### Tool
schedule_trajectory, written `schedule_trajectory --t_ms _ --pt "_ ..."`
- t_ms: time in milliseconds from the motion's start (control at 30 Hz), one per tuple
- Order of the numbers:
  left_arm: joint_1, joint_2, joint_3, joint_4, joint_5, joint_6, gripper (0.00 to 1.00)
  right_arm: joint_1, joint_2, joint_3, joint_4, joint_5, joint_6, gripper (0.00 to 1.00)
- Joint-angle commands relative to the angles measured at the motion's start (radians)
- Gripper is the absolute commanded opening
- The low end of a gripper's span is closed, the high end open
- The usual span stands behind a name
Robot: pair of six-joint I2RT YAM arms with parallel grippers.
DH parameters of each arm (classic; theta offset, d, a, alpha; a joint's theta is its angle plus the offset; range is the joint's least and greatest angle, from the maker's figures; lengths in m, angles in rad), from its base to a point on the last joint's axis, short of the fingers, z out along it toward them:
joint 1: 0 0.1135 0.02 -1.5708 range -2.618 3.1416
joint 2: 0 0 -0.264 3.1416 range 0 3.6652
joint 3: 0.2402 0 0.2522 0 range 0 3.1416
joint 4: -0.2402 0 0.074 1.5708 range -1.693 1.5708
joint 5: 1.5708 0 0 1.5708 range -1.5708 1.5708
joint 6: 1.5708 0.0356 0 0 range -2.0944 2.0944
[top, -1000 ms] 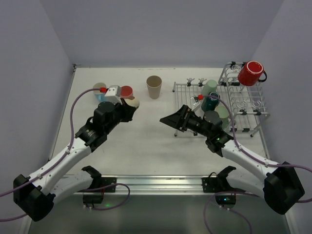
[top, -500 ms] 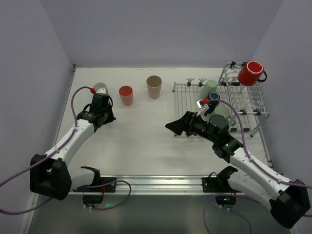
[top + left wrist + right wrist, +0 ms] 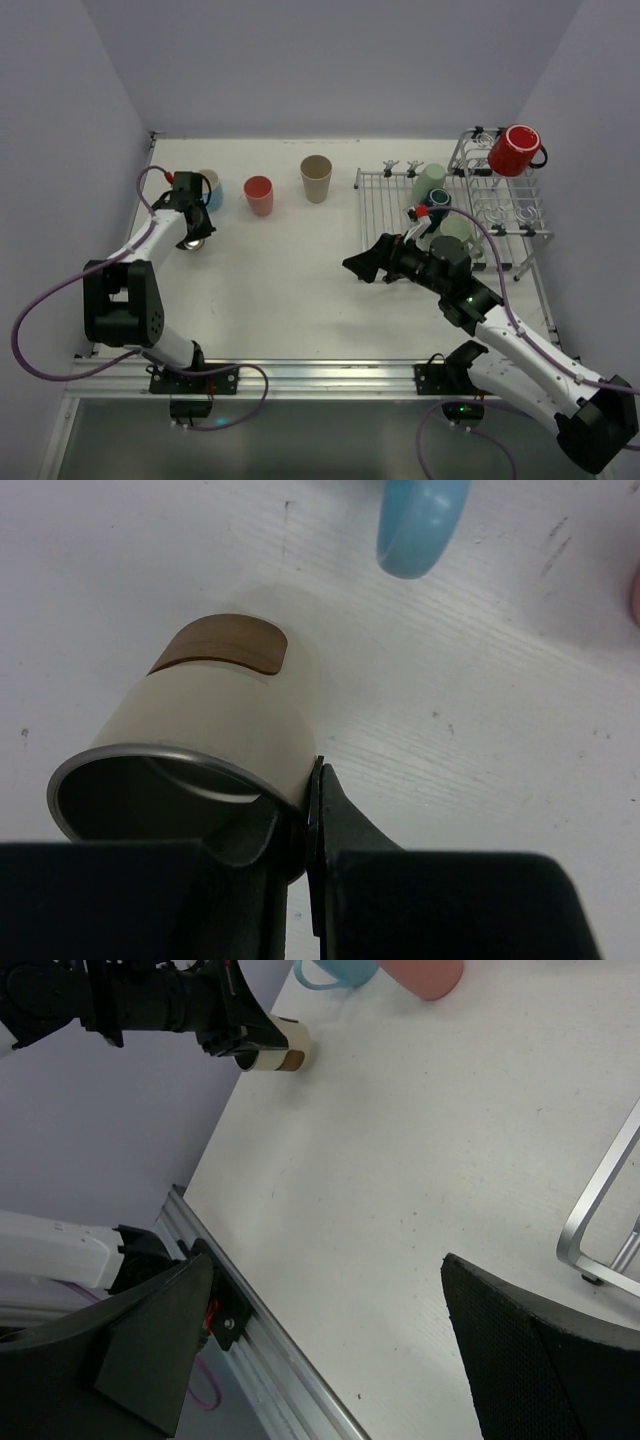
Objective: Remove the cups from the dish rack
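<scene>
The left arm (image 3: 150, 238) has swung from mid-worktop (image 3: 300, 290) to the left edge. Its jaws, nearly closed, pinch the rim of a cream, metal-lined tumbler (image 3: 200, 720), which is tipped sideways near the light blue mug (image 3: 210, 188). It likely needs righting before release. The right jaws gape empty beside the silver wire dish rack (image 3: 372, 200), which still holds a red mug (image 3: 514, 150) among other cups.

Dish rack (image 3: 372, 205) right of tumbler (image 3: 317, 178); cup (image 3: 205, 730) apparently lying far left.
</scene>
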State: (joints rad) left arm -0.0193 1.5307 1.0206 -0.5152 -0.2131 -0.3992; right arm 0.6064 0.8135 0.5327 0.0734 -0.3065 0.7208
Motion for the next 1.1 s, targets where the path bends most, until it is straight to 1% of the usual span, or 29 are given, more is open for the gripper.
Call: schedule_trajectory --t_ms 0,67,200,233,300,333,500,567,600,667,700,800,900,933,967,1000,1033,1067 --pt "0.019 0.020 0.070 -0.023 0.014 0.051 0.00 0.006 -0.025 0.013 0.016 0.004 -0.026 0.99" --pt "0.050 0.049 0.084 -0.035 0.009 0.056 0.04 0.006 -0.028 0.013 0.014 0.004 -0.027 0.99" --pt "0.078 0.092 0.104 -0.068 0.029 0.069 0.13 0.004 -0.036 0.007 0.009 0.003 -0.029 0.99" --pt "0.079 0.098 0.107 -0.069 0.026 0.074 0.20 0.004 -0.042 0.006 0.011 0.006 -0.029 0.99" --pt "0.078 0.097 0.113 -0.071 0.014 0.077 0.27 0.006 -0.045 0.004 0.011 0.007 -0.029 0.99" --pt "0.079 0.094 0.113 -0.068 0.008 0.079 0.32 0.004 -0.046 0.006 0.011 0.006 -0.030 0.99" --pt "0.079 0.086 0.133 -0.071 -0.011 0.080 0.43 0.004 -0.063 -0.002 0.022 0.007 -0.029 0.99" --pt "0.079 0.060 0.141 -0.065 -0.014 0.079 0.47 0.006 -0.065 -0.003 0.023 0.012 -0.031 0.99" --pt "0.081 0.046 0.141 -0.049 -0.012 0.077 0.56 0.006 -0.065 -0.004 0.026 0.012 -0.031 0.99" --pt "0.081 0.005 0.151 -0.039 -0.008 0.074 0.64 0.006 -0.073 -0.011 0.028 0.014 -0.026 0.99" --pt "0.081 -0.010 0.157 -0.029 -0.006 0.071 0.72 0.006 -0.079 -0.017 0.045 0.018 -0.020 0.99" --pt "0.079 -0.085 0.173 -0.002 0.009 0.057 0.83 0.006 -0.106 -0.028 0.057 0.012 -0.012 0.95" --pt "0.079 -0.194 0.170 0.049 0.063 0.053 0.86 0.004 -0.109 -0.004 0.030 0.004 -0.021 0.91" --pt "0.078 -0.257 0.156 0.069 0.099 0.049 0.86 0.004 -0.109 0.007 0.020 -0.005 -0.026 0.90" --pt "0.073 -0.292 0.141 0.092 0.142 0.046 0.86 0.004 -0.108 0.033 0.011 -0.011 -0.041 0.89" --pt "0.056 -0.332 0.119 0.151 0.220 0.042 0.86 0.006 -0.108 0.050 -0.015 -0.013 -0.050 0.87" --pt "0.041 -0.407 0.069 0.182 0.268 0.027 0.86 0.006 -0.105 0.071 -0.033 -0.010 -0.060 0.86" --pt "0.030 -0.438 0.044 0.208 0.338 0.017 0.86 0.004 -0.102 0.116 -0.052 -0.005 -0.082 0.86"
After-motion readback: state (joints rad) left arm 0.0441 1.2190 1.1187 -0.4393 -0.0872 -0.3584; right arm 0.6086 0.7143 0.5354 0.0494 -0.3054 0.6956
